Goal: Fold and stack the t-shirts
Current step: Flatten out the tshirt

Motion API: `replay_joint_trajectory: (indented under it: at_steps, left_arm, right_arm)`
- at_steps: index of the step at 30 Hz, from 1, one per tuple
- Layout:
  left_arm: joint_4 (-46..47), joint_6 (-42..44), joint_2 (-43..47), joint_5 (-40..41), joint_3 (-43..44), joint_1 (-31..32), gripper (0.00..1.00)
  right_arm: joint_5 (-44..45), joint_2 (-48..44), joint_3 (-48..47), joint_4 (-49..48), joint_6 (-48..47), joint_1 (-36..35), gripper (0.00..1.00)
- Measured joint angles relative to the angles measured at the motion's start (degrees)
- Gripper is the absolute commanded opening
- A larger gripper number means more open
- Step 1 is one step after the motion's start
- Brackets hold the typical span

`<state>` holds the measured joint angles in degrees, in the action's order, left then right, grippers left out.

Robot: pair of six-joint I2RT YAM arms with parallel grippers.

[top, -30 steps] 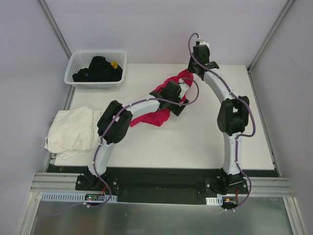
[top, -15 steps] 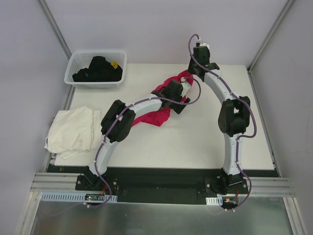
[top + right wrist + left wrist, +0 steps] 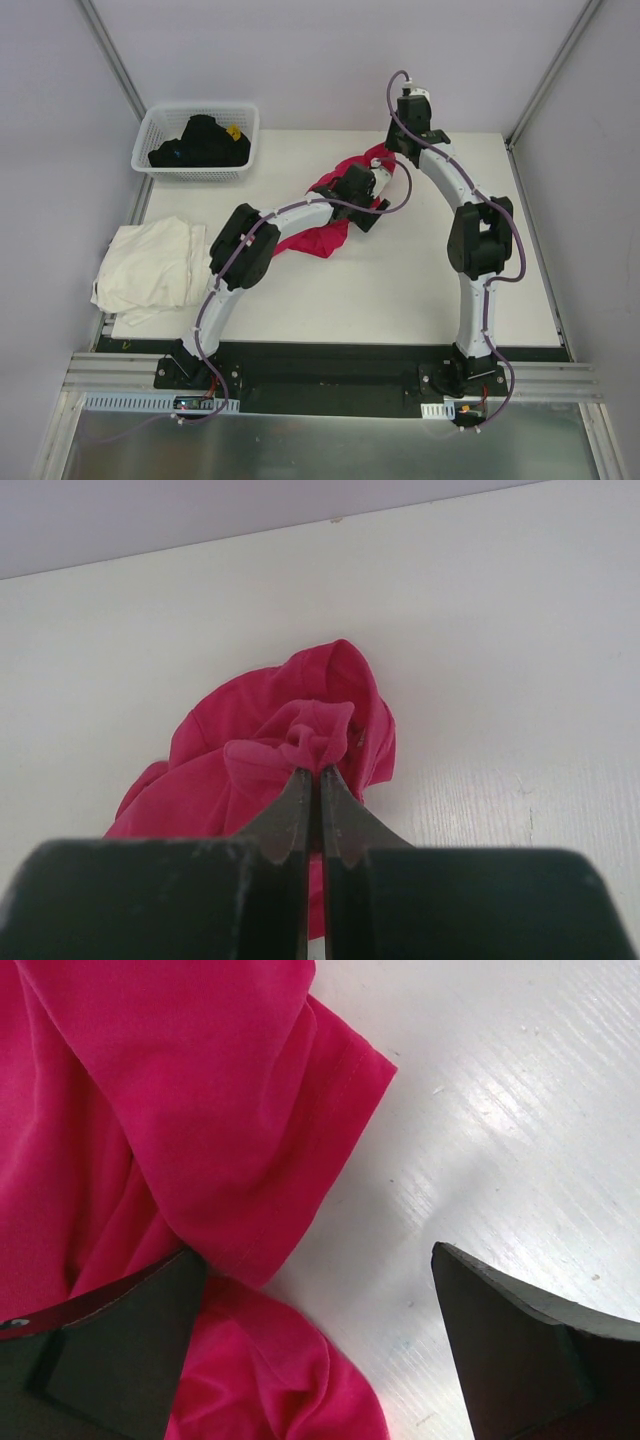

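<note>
my left pincer (image 3: 315, 1260) spread wide over the magenta t-shirt (image 3: 150, 1110) sleeve | my right pincer (image 3: 312, 775) closed, nipping its bunched fold | shirt crumpled mid-desk (image 3: 400, 290) | cream t-shirt (image 3: 150, 265) at left edge | basket (image 3: 145, 135), far-left corner: dark clothes (image 3: 205, 142)

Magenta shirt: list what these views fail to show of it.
Top view: the left arm covers the middle of the magenta shirt.
Left wrist view: it runs off the left, top and bottom edges; the open left end effector covers more.
Right wrist view: the shut right end effector blocks the shirt's near part and how much cloth it pinches.
</note>
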<state>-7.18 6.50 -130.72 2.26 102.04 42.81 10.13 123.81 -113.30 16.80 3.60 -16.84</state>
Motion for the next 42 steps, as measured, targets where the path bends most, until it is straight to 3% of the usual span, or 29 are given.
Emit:
replay_joint_trajectory:
  at_steps: [21,32,35,36,42]
  left_arm:
    - [0.02,0.61,-1.46,5.95,2.62,0.0,0.39]
    - [0.0,0.59,-2.45,7.06,3.48,0.0,0.45]
    - [0.0,0.61,-2.6,7.91,3.48,0.0,0.4]
    - [0.0,0.59,-2.62,8.26,3.48,0.0,0.31]
    - [0.02,0.63,-3.13,9.05,3.48,-0.02,0.0]
  right_arm:
    - [-0.57,-0.46,1.51,-1.07,0.22,0.28,0.01]
    - [-0.59,-1.31,2.51,-1.2,0.26,0.52,0.01]
    - [-0.61,-1.44,2.78,-1.31,0.26,0.59,0.01]
    - [-0.63,-1.51,2.99,-1.42,0.26,0.66,0.01]
    - [-1.01,-1.62,3.61,-1.64,0.44,1.18,0.01]
